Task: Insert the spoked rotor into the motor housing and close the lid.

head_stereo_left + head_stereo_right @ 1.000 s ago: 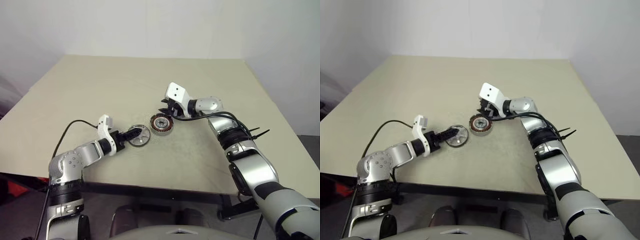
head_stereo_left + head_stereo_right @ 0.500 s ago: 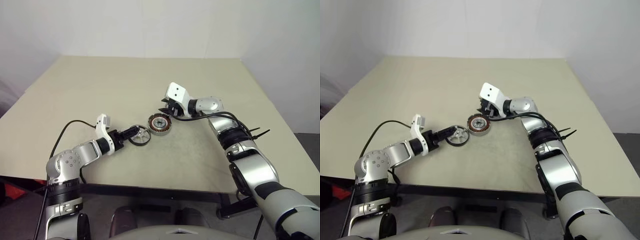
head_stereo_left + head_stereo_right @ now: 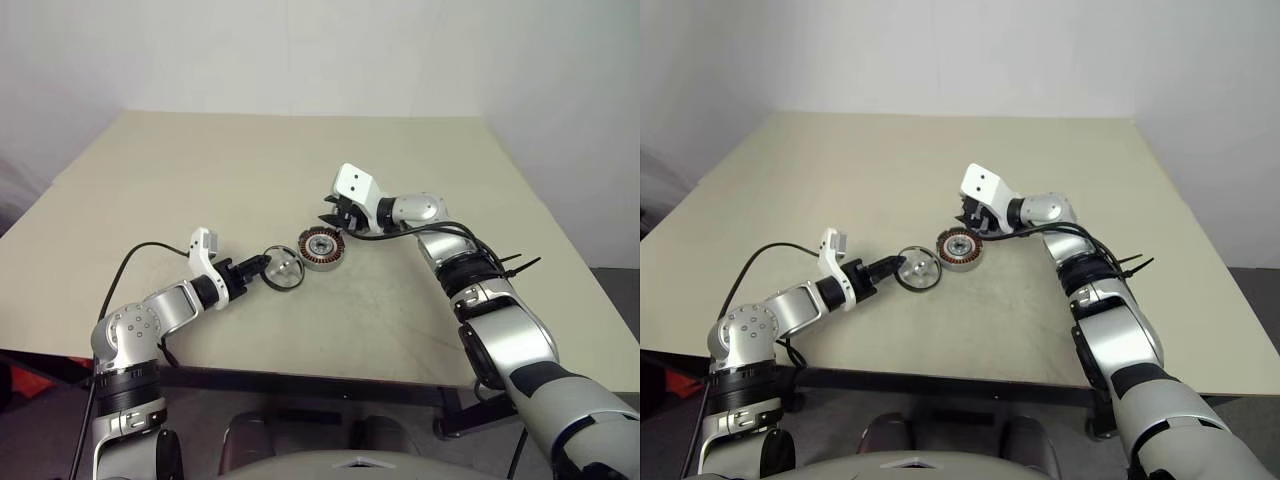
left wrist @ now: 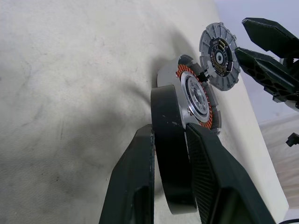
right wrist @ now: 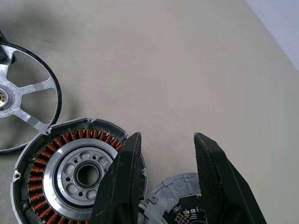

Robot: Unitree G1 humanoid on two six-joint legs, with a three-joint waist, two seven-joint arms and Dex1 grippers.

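Left gripper (image 4: pixel 170 130): clamped spoked rotor (image 3: pixel 281 270) by its rim, just beside motor housing (image 3: pixel 322 248).
Right gripper (image 5: pixel 167 136): jaws parted, over lid (image 5: pixel 182 200).
Risk: tilted rotor could have jammed on housing.

No legible text, label, brand, number or sign is found on any surface in these views.
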